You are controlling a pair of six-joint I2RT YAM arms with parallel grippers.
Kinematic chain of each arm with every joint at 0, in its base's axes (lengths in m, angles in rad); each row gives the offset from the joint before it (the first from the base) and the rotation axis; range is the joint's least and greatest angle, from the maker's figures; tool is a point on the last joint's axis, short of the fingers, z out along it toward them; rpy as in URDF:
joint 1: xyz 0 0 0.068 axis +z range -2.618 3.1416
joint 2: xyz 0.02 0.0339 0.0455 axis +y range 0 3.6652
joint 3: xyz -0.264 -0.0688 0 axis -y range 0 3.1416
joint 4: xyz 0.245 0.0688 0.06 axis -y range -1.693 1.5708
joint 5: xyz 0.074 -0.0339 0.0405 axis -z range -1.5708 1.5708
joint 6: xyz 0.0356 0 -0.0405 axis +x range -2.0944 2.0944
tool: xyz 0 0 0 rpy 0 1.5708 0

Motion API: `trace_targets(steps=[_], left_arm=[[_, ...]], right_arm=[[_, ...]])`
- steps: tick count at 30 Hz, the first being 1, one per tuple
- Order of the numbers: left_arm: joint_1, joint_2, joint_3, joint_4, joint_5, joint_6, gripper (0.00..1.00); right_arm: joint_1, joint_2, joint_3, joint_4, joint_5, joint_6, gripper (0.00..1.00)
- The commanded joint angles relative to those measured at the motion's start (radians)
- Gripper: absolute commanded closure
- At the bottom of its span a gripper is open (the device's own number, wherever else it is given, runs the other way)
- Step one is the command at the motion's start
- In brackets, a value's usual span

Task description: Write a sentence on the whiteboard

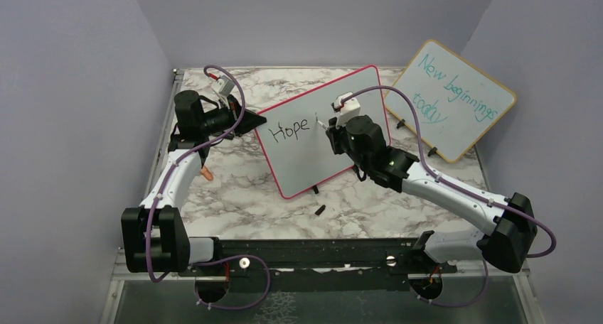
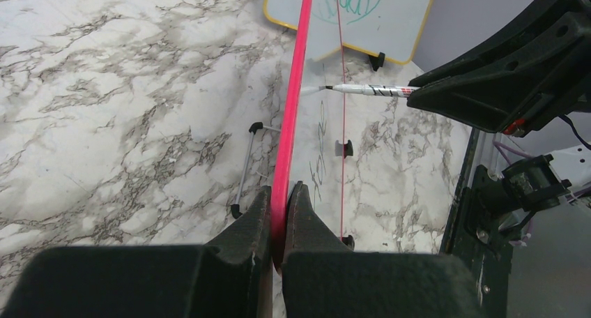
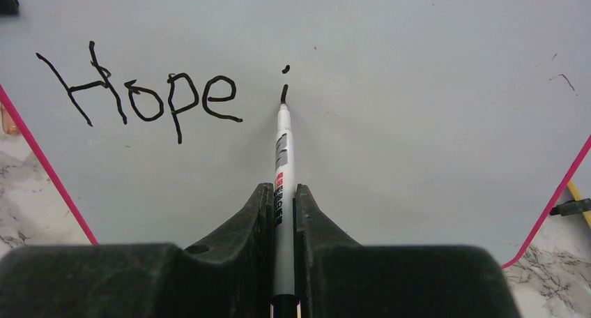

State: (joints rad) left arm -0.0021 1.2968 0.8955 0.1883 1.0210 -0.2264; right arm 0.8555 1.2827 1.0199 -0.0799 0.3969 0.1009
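Against whiteboard [image 3: 418, 88], seemingly touching | slim marker [image 3: 281, 150] in right pincer [image 3: 281, 192] | left pincer [image 2: 280, 192] clamps rim [image 2: 296, 88]

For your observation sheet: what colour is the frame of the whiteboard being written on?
Pink-red whiteboard frame, clearest in the left wrist view.

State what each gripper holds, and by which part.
Left gripper clamps the whiteboard by its pink edge; right gripper grips the marker by its rear barrel.
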Motion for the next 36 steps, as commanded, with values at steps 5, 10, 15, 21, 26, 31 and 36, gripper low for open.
trace_targets(steps=[5,10,15,21,26,31,36], left_arm=[[-0.020,0.040,-0.036,-0.113,-0.064,0.160,1.00],[-0.019,0.040,-0.036,-0.113,-0.062,0.160,1.00],[-0.018,0.042,-0.036,-0.112,-0.062,0.160,1.00],[-0.018,0.042,-0.036,-0.112,-0.062,0.158,1.00],[-0.018,0.040,-0.036,-0.112,-0.063,0.159,1.00],[-0.018,0.041,-0.036,-0.112,-0.063,0.159,1.00],[-0.018,0.040,-0.036,-0.112,-0.062,0.158,1.00]], right_arm=[[-0.004,0.001,0.013,-0.076,-0.025,0.017,0.99],[-0.004,-0.005,0.013,-0.084,-0.028,0.020,0.99],[-0.004,-0.019,0.013,-0.081,-0.035,0.022,0.99],[-0.003,-0.043,0.011,-0.059,-0.036,0.018,0.99],[-0.003,-0.072,0.010,-0.022,-0.020,0.004,0.99],[-0.005,-0.060,0.020,0.002,0.019,-0.009,0.99],[-0.003,-0.033,0.025,0.023,0.029,-0.009,0.99]])
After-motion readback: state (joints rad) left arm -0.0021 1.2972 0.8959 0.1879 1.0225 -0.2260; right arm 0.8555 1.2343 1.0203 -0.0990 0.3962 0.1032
